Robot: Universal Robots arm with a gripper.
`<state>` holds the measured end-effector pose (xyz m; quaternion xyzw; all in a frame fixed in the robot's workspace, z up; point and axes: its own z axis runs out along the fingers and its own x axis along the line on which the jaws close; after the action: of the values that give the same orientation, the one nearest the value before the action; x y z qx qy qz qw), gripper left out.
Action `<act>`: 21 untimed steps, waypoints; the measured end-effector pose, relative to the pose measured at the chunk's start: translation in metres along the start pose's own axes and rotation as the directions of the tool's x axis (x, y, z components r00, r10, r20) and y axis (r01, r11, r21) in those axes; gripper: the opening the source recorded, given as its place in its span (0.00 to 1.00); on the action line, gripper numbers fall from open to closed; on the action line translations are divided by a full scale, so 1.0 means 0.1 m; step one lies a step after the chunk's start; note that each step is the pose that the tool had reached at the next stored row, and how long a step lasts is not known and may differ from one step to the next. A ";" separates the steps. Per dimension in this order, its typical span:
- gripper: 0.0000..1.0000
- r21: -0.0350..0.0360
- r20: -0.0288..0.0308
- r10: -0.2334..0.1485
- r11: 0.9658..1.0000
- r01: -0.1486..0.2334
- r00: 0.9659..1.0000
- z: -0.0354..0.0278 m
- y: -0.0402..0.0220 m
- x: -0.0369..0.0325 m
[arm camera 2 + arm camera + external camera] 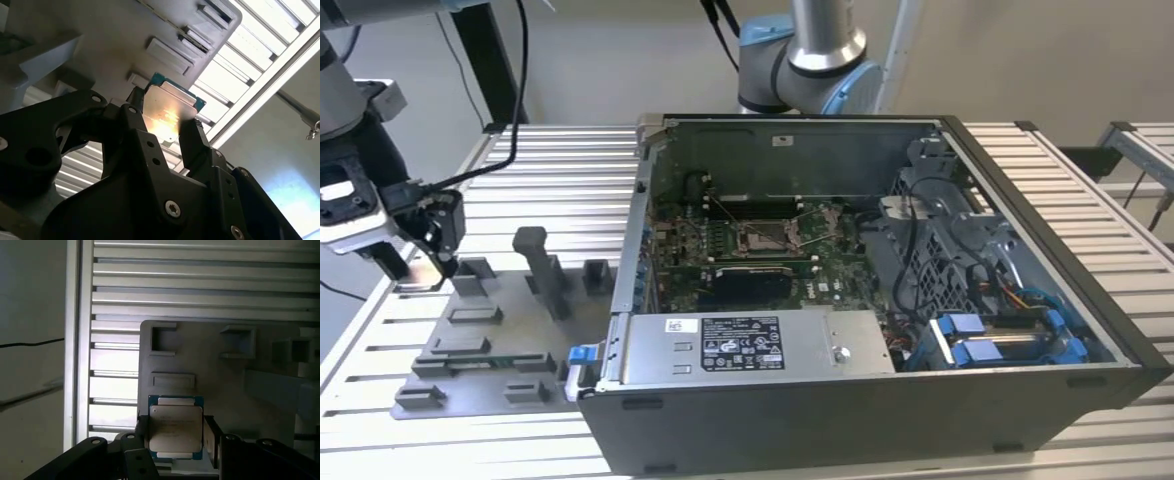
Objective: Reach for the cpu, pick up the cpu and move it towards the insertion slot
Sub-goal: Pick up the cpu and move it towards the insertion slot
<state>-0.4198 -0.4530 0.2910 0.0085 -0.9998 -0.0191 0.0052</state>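
The small square silver-topped cpu (176,425) is pinched between the jaws of the black gripper (176,442), over the grey plastic fixture plate (210,365). We judge the pick done. The metal-framed square insertion slot (771,235) lies well apart, toward three o'clock in the exterior view, so the carry calls for a steady grip.

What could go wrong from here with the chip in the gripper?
The cpu is pinched by its edges in the gripper, so it might slip or tilt. The slot lies inside the case, so the gripper could clip its wall or the cables.
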 end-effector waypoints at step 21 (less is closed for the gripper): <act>0.00 0.000 0.000 0.000 1.000 0.000 1.000 -0.422 0.016 0.004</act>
<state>-0.4198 -0.4531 0.3333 0.0085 -0.9998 -0.0191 0.0052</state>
